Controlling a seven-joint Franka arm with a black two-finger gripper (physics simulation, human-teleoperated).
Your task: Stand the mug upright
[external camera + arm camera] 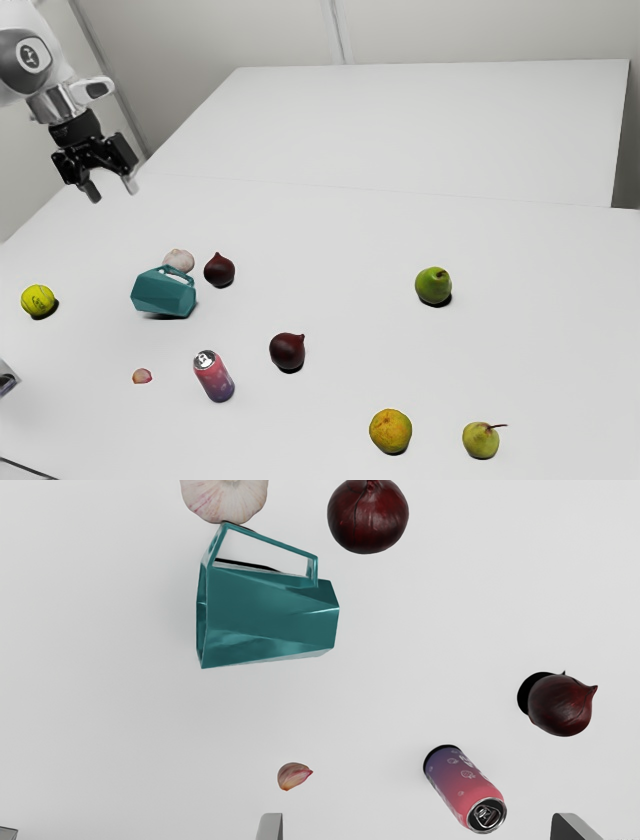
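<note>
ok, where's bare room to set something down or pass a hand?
Widest on the table: between the onion by the can and the green fruit, and on past them to the far edge. Smaller: between mug and clove. Crowded: mug, garlic, other onion.

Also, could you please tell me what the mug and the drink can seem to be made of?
The mug looks like glossy glazed ceramic, judging by the bright streaks along its teal facets, though smooth plastic or enamelled metal could look alike. The can appears to be thin printed metal, likely aluminium, with a bare silvery rim and a pull tab on its lid.
</note>
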